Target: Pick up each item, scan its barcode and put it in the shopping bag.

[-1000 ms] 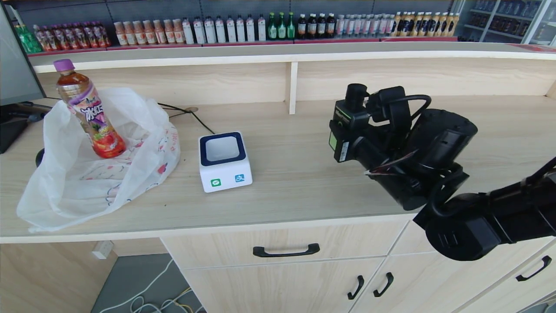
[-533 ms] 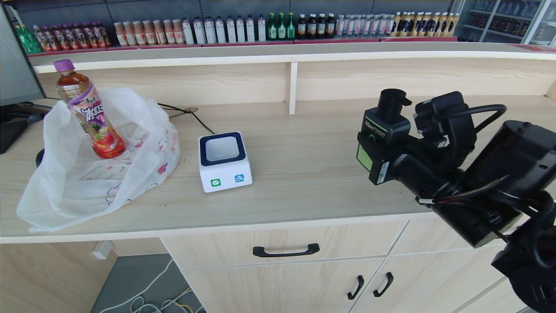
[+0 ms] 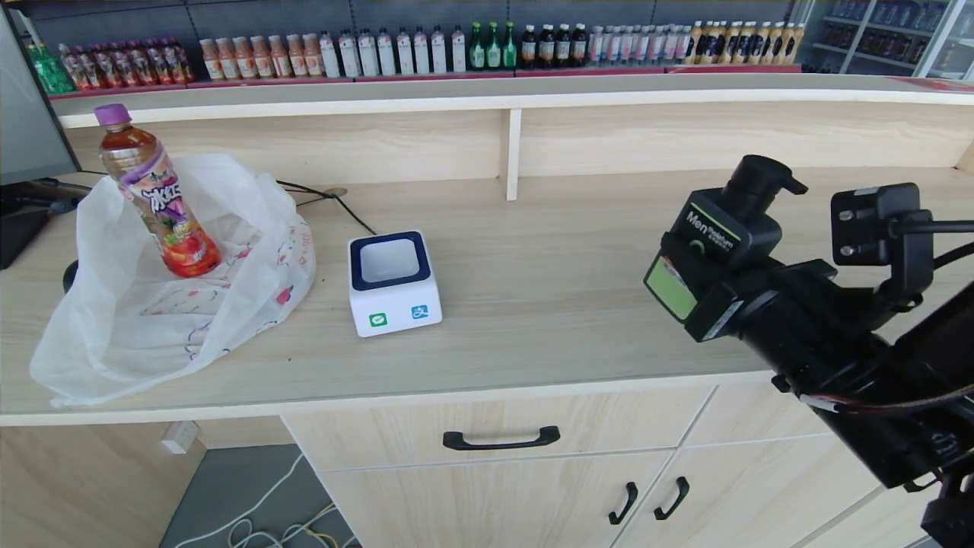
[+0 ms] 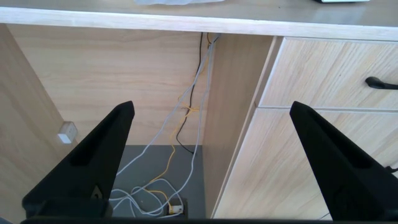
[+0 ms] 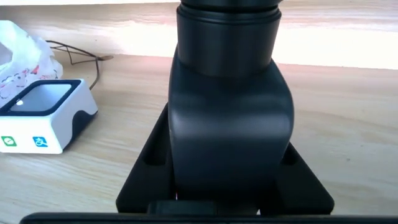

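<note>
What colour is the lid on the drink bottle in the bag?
Purple. The round plastic cap of the tall tea bottle shows best in the head view.

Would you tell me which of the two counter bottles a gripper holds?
The black pump-top bottle, in the right gripper; the purple-capped tea bottle stands in the white bag.

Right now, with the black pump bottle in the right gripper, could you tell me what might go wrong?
1. The pump bottle is held right of the scanner, and I cannot tell which face carries its barcode, so the scan may miss.
2. The tea bottle leans inside the shopping bag; lowering the pump bottle beside it could topple it.
</note>
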Robot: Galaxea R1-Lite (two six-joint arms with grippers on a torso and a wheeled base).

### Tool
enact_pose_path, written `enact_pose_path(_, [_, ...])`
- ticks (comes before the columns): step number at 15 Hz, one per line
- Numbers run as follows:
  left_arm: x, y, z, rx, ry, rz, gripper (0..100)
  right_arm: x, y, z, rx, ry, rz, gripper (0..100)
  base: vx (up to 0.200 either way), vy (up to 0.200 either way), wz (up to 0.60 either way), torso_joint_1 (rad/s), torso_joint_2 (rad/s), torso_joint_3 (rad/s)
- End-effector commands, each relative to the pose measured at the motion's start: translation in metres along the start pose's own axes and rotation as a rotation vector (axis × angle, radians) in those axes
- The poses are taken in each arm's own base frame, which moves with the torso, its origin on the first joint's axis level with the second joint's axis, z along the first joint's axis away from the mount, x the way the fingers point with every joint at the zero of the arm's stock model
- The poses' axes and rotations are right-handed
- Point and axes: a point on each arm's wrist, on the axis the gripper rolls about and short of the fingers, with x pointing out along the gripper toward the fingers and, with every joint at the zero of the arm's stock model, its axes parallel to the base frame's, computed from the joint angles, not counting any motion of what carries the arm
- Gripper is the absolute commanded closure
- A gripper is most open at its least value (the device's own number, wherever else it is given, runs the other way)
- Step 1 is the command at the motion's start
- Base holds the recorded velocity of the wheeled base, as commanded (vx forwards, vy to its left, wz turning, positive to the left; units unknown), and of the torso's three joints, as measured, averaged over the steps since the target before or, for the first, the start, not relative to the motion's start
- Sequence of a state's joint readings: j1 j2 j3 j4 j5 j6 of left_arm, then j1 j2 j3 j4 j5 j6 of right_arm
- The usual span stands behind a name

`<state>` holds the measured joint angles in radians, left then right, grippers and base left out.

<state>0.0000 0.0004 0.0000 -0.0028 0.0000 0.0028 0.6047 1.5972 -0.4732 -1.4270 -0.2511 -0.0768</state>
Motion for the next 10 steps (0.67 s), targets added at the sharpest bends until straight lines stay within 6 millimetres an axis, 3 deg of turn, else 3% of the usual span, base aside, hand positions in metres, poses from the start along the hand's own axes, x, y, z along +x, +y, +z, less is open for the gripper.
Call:
enact_pose_path(1, [0.000,0.000,0.000,0.000,-0.001,0.000,0,-0.023,-0.004,-0.010,0.017,0.023,0.007,100,0.000,0.000,0.00,0.000,0.00,0.000])
enact_pose_path(3, [0.000,0.000,0.000,0.000,-0.001,0.000,0,-0.056,0.008,-0.011,0.030,0.046,0.095,100,0.000,0.000,0.00,0.000,0.00,0.000])
enact_pose_path(4, [0.000,0.000,0.000,0.000,-0.001,0.000,0,-0.064,0.008,-0.012,0.025,0.057,0.108,100,0.000,0.000,0.00,0.000,0.00,0.000])
enact_pose_path(6, [0.000,0.000,0.000,0.000,-0.001,0.000,0,-0.091,0.021,-0.002,-0.068,0.021,0.234,100,0.000,0.000,0.00,0.000,0.00,0.000])
enact_pose_path(8, [0.000,0.000,0.000,0.000,-0.001,0.000,0,-0.091,0.029,0.011,-0.122,-0.044,0.261,100,0.000,0.000,0.00,0.000,0.00,0.000])
enact_pose_path(10, [0.000,0.000,0.000,0.000,-0.001,0.000,0,-0.097,0.048,0.010,-0.128,-0.046,0.364,100,0.000,0.000,0.00,0.000,0.00,0.000])
